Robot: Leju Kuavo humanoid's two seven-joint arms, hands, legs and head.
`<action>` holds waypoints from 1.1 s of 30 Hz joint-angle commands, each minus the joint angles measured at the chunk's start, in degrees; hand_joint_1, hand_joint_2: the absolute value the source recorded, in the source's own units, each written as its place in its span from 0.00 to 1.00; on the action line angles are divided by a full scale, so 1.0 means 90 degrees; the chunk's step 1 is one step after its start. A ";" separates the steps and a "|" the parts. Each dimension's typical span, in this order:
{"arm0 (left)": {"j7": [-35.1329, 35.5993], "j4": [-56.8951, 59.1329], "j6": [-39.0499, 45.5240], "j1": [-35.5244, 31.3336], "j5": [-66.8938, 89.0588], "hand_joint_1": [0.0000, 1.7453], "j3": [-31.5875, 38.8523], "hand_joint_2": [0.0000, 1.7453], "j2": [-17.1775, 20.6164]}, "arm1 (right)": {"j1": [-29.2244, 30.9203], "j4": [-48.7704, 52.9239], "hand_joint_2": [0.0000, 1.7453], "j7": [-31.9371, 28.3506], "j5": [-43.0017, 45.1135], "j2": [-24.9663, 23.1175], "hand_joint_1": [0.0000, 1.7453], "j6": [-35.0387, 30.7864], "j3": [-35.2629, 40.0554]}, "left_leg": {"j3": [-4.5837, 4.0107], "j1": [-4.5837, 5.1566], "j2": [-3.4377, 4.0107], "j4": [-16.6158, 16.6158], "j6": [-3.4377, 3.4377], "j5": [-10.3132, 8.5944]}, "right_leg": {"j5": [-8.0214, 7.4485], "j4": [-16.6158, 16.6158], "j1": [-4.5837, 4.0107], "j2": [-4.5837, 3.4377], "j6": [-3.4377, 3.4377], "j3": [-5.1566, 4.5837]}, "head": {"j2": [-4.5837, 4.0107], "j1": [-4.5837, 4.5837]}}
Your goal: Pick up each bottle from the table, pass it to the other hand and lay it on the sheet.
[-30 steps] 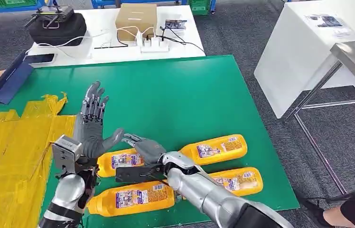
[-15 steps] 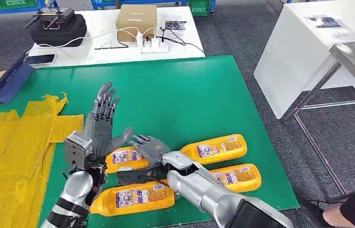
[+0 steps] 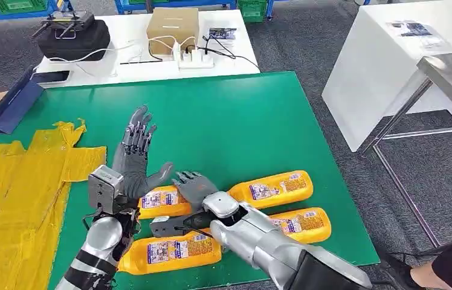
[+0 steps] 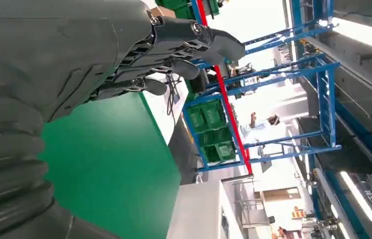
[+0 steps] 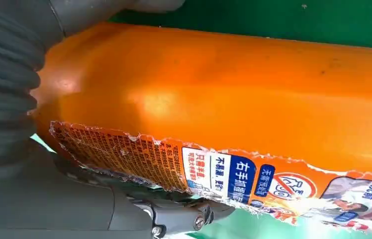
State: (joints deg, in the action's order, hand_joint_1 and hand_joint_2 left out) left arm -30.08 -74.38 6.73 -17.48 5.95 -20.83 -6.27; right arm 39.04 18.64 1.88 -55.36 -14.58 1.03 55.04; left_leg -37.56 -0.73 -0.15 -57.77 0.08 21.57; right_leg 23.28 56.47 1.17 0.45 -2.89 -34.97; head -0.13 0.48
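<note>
Four orange bottles (image 3: 275, 189) crowded the counter, so the right hand (image 3: 194, 187), fingers open against one, risked nudging neighbours; left hand (image 3: 134, 158) waited, fingers apart.

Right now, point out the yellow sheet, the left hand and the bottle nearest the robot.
yellow sheet (image 3: 12, 199), head view, middle of its crumpled surface.
left hand (image 3: 134, 163), head view, raised palm.
nearest orange bottle (image 3: 169, 251), head view, printed label.
</note>
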 commanded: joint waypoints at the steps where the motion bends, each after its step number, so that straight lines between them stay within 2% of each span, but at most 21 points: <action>1: 0.0029 0.0454 -0.0022 -0.0249 -0.0029 0.00 -0.0087 1.00 -0.0023 | -0.0090 -0.0465 1.00 0.0021 -0.0008 0.0074 0.12 0.0104 0.0260 | 0.0015 -0.0003 -0.0019 0.0005 0.0002 0.0000 | 0.0006 -0.0007 -0.0005 0.0018 0.0012 0.0022 | 0.0000 0.0000; 2: 0.0029 0.0440 -0.0026 -0.0242 -0.0029 0.00 -0.0074 1.00 -0.0028 | -0.0095 -0.0450 1.00 0.0067 -0.0054 0.0086 0.50 0.0005 0.0234 | 0.0022 -0.0004 -0.0019 0.0006 0.0003 0.0003 | 0.0009 -0.0008 -0.0006 0.0018 0.0016 0.0031 | 0.0000 0.0000; 3: 0.0029 0.0429 -0.0036 -0.0237 -0.0031 0.00 -0.0072 1.00 -0.0026 | -0.0100 -0.0431 1.00 0.0064 -0.0054 0.0096 0.82 -0.0075 0.0196 | 0.0019 -0.0003 -0.0017 0.0006 0.0003 0.0002 | 0.0007 -0.0009 -0.0005 0.0016 0.0014 0.0028 | 0.0000 0.0000; 5: 0.0031 0.0385 -0.0056 -0.0206 -0.0033 0.00 -0.0058 1.00 -0.0019 | -0.0110 -0.0392 1.00 0.0035 -0.0055 0.0118 0.99 -0.0357 0.0074 | 0.0021 -0.0003 -0.0019 0.0006 0.0003 0.0002 | 0.0008 -0.0008 -0.0005 0.0018 0.0014 0.0030 | 0.0000 0.0000; 14: 0.0136 0.0012 -0.0062 0.0035 0.0058 0.00 -0.0014 1.00 0.0059 | -0.0320 -0.0131 1.00 -0.0232 0.0212 0.0191 1.00 -0.2118 -0.0883 | 0.0011 -0.0001 -0.0013 0.0002 0.0004 0.0003 | 0.0007 -0.0004 -0.0004 0.0012 0.0012 0.0021 | 0.0000 0.0000; 19: 0.0136 -0.0054 -0.0064 0.0099 0.0060 0.00 0.0012 1.00 0.0078 | -0.0383 -0.0030 1.00 -0.0328 0.0322 0.0236 1.00 -0.2460 -0.1130 | -0.0007 0.0001 -0.0005 0.0002 0.0004 0.0004 | 0.0005 -0.0001 -0.0001 0.0003 0.0006 0.0011 | 0.0000 0.0000; 22: 0.0139 -0.0157 -0.0062 0.0176 0.0074 0.00 0.0052 1.00 0.0102 | -0.0486 0.0097 1.00 -0.0644 0.0597 0.0236 1.00 -0.3053 -0.1679 | 0.0006 -0.0001 -0.0002 -0.0002 0.0004 0.0018 | 0.0017 0.0002 -0.0005 0.0000 0.0017 0.0026 | 0.0000 0.0000; 24: 0.0154 -0.0285 -0.0013 0.0282 0.0137 0.00 0.0098 1.00 0.0125 | -0.0597 0.0298 1.00 -0.0822 0.0746 0.0257 1.00 -0.3805 -0.2083 | -0.0012 0.0001 -0.0003 0.0000 0.0004 0.0010 | 0.0010 0.0001 -0.0003 0.0001 0.0011 0.0008 | 0.0000 0.0000; 28: 0.0219 -0.0682 0.0082 0.0514 0.0419 0.00 0.0138 1.00 0.0211 | -0.0903 0.1103 1.00 -0.1622 0.1488 0.0315 1.00 -0.4462 -0.3215 | -0.0021 0.0003 0.0003 -0.0002 0.0005 0.0013 | 0.0011 0.0003 -0.0001 -0.0004 0.0010 -0.0003 | 0.0000 0.0000; 29: 0.0245 -0.0815 0.0108 0.0590 0.0501 0.00 0.0151 1.00 0.0230 | -0.1100 0.1639 1.00 -0.1978 0.1909 0.0325 1.00 -0.4538 -0.3688 | -0.0038 0.0001 0.0000 0.0001 0.0004 0.0005 | 0.0004 0.0000 -0.0002 -0.0001 0.0004 -0.0018 | 0.0000 0.0000; 31: 0.0275 -0.0957 0.0112 0.0668 0.0532 0.00 0.0173 1.00 0.0242 | -0.1386 0.2421 1.00 -0.2278 0.2370 0.0359 1.00 -0.4402 -0.4211 | -0.0039 0.0001 0.0002 -0.0001 0.0003 0.0007 | 0.0005 0.0001 -0.0002 -0.0004 0.0005 -0.0020 | 0.0000 0.0000; 33: 0.0290 -0.1010 0.0103 0.0694 0.0534 0.00 0.0177 1.00 0.0251 | -0.1537 0.2847 1.00 -0.2384 0.2520 0.0400 1.00 -0.4338 -0.4389 | -0.0036 -0.0002 0.0001 -0.0006 0.0004 0.0013 | 0.0011 0.0004 -0.0005 -0.0002 0.0010 -0.0013 | 0.0000 0.0000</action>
State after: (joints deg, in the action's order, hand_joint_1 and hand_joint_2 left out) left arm -28.33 -79.74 7.52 -12.88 9.90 -20.61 -5.79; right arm 30.56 25.91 -14.48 -39.09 -12.68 -38.69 33.13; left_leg -38.04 -0.72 -0.22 -57.77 0.10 21.57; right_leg 23.29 56.49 1.17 0.51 -2.94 -35.25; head -0.13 0.48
